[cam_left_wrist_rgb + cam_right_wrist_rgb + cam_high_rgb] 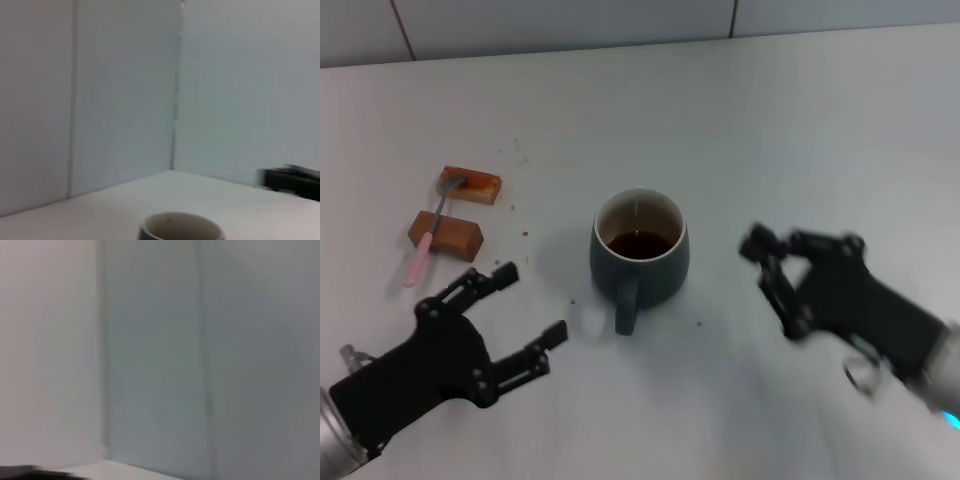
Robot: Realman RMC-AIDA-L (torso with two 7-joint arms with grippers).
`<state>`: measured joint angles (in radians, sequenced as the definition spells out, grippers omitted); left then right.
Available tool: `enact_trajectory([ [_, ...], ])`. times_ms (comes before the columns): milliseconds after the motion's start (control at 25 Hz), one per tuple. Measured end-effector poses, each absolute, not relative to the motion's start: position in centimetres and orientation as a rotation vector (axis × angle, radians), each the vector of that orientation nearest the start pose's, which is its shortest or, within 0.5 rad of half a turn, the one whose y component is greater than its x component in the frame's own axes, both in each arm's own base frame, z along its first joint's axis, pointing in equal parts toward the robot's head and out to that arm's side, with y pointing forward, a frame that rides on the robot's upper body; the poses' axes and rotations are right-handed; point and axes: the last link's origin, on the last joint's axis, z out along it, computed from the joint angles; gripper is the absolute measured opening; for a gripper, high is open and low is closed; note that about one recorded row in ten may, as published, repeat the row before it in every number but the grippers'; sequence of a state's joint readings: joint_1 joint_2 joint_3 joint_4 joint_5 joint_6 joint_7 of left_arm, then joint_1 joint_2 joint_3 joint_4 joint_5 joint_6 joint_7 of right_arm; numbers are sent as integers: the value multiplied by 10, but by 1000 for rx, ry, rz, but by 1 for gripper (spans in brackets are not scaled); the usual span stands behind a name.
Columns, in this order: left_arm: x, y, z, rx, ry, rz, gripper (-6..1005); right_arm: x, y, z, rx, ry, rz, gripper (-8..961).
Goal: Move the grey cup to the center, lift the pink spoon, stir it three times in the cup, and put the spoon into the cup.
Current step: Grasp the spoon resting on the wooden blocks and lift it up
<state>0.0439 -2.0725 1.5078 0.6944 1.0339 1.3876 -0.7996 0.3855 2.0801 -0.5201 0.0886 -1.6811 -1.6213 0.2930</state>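
The grey cup (639, 253) stands upright at the table's middle, handle toward me, with dark liquid inside; its rim shows in the left wrist view (180, 226). The pink spoon (428, 240) lies at the left across two brown blocks, its metal bowl on the far block. My left gripper (530, 305) is open and empty, near the front left, between spoon and cup. My right gripper (770, 280) is closed and empty, to the right of the cup and apart from it.
Two brown rectangular blocks (470, 185) (446, 234) lie at the left under the spoon. Small crumbs dot the white table (720, 120). A tiled wall (620, 20) runs along the back.
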Motion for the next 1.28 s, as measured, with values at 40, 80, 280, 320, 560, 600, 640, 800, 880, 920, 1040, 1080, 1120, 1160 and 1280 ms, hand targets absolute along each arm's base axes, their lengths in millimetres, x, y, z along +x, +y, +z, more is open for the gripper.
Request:
enact_trajectory([
  [40, -303, 200, -41, -2362, -458, -945, 800, 286, 221, -68, -2251, 241, 1062, 29],
  [80, -305, 199, -40, -2339, -480, -959, 799, 287, 212, -66, -2251, 224, 1077, 40],
  [280, -315, 196, -29, -2132, -644, -1115, 798, 295, 190, -64, -2242, 237, 1082, 126],
  [320, -318, 196, -27, -2081, -688, -1150, 797, 296, 187, -65, -2251, 234, 1076, 171],
  [560, -332, 190, -15, -1810, -947, -1370, 795, 297, 186, -70, -2281, 224, 1042, 423],
  [600, -332, 190, -15, -1810, -947, -1370, 795, 297, 186, -71, -2282, 225, 1040, 462],
  [640, -334, 190, -15, -1770, -1023, -1408, 794, 297, 186, -71, -2283, 226, 1039, 502],
  [800, -339, 190, -13, -1660, -1214, -1508, 793, 297, 187, -70, -2278, 225, 1038, 622],
  [880, -340, 190, -13, -1633, -1272, -1541, 792, 297, 187, -70, -2276, 225, 1037, 676],
  [920, -340, 190, -13, -1614, -1315, -1558, 792, 298, 188, -70, -2275, 225, 1035, 676],
  [1040, -344, 192, -16, -1568, -1409, -1568, 791, 299, 188, -70, -2276, 228, 1024, 676],
  [1080, -344, 192, -16, -1568, -1409, -1568, 790, 299, 188, -70, -2276, 228, 1021, 676],
  [1120, -346, 193, -16, -1554, -1430, -1563, 790, 300, 188, -69, -2275, 228, 1020, 676],
  [1160, -346, 193, -16, -1554, -1430, -1563, 790, 300, 188, -69, -2275, 228, 1020, 676],
  [1280, -352, 193, -19, -1524, -1473, -1522, 789, 300, 188, -69, -2274, 232, 1019, 676],
])
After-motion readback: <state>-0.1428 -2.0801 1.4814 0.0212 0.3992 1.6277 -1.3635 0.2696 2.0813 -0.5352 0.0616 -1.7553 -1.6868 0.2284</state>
